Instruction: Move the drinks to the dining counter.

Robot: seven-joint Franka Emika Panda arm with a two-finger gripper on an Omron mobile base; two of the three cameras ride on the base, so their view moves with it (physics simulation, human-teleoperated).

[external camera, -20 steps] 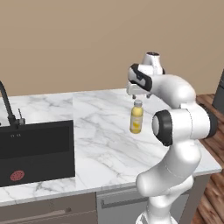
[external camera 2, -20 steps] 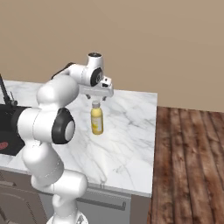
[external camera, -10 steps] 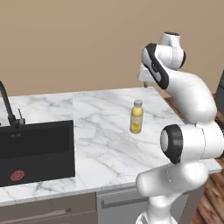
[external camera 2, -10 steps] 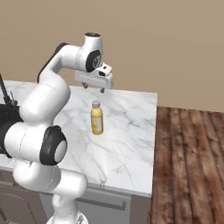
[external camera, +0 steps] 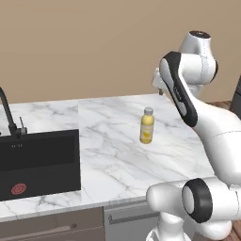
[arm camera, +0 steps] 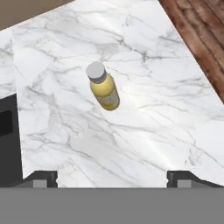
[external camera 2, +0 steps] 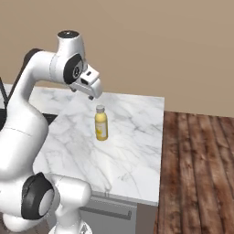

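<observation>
At the far left of the left base view I see the dark curved faucet [external camera: 8, 113] rising over the black inset sink [external camera: 40, 162], which sits sunk into the white grey-veined marble surface [external camera: 108, 155]. Right of the sink, near the middle of that frame, the yellow juice bottle [external camera: 147, 125] stands upright on the marble with its pale cap on, well apart from the sink and touching nothing else. Above and just to the right of it I find my end effector [external camera: 157, 87], raised clear of the bottle with nothing in its grip. In the hand view its two dark fingertips [arm camera: 41, 178] sit at the lower corners of the frame, spread about as wide as they go, and the bottle lies in the upper middle between them. At the right side of the right base view, a brown wooden floor [external camera 2: 196, 169] runs alongside the surface's edge.
</observation>
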